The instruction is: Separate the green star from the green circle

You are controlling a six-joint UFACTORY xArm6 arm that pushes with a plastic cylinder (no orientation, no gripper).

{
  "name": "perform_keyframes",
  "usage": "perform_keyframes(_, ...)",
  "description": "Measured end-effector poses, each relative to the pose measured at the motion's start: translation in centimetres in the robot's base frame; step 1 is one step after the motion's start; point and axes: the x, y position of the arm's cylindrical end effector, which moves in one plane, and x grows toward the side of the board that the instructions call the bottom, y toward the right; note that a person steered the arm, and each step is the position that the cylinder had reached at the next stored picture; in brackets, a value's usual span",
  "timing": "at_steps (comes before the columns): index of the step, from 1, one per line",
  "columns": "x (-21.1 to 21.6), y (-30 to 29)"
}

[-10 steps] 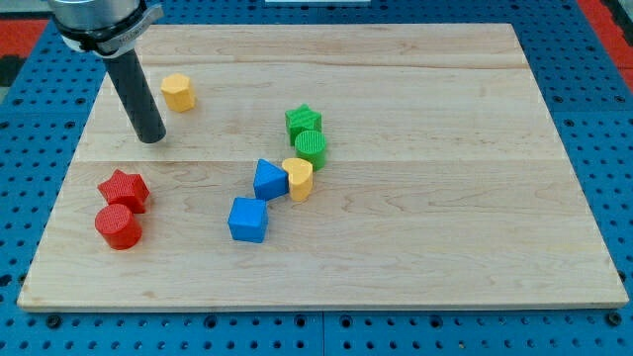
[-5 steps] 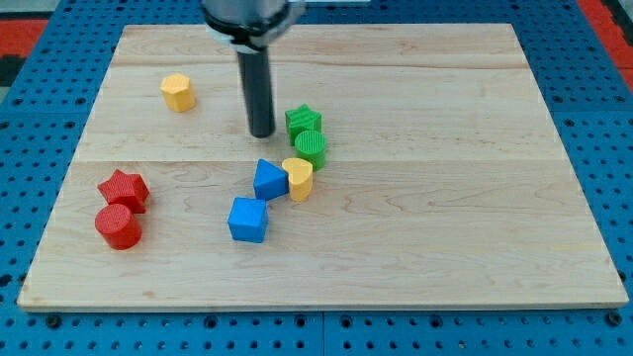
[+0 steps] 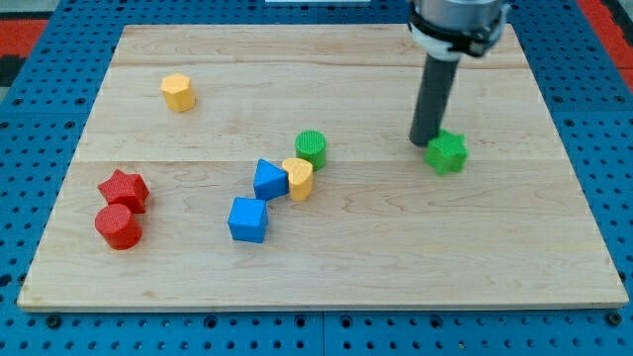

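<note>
The green star lies right of the board's middle, well apart from the green circle, which stands near the centre. My tip is just to the left of the star and slightly above it in the view, touching or nearly touching it. The dark rod rises from there toward the view's top. The green circle sits just above the yellow heart-shaped block.
A blue block touches the yellow heart; a blue cube lies below it. A red star and red cylinder sit at the left. A yellow hexagon is at the upper left. The wooden board rests on blue pegboard.
My tip swept from the upper left across to the right. The green star, which was touching the green circle's top, has been pushed far to the right. The circle has not moved.
</note>
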Motion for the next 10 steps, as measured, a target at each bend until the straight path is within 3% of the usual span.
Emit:
perform_keyframes(1, 3.6, 1.2)
perform_keyframes(2, -2.3, 2.1)
perform_keyframes(3, -2.5, 6.2)
perform_keyframes(4, 5.2, 7.7)
perform_keyframes(5, 4.1, 7.8)
perform_keyframes(6, -0.9, 7.3)
perform_keyframes(8, 7.1, 5.8)
perform_keyframes(9, 0.5, 7.0)
perform_keyframes(10, -2.4, 0.8)
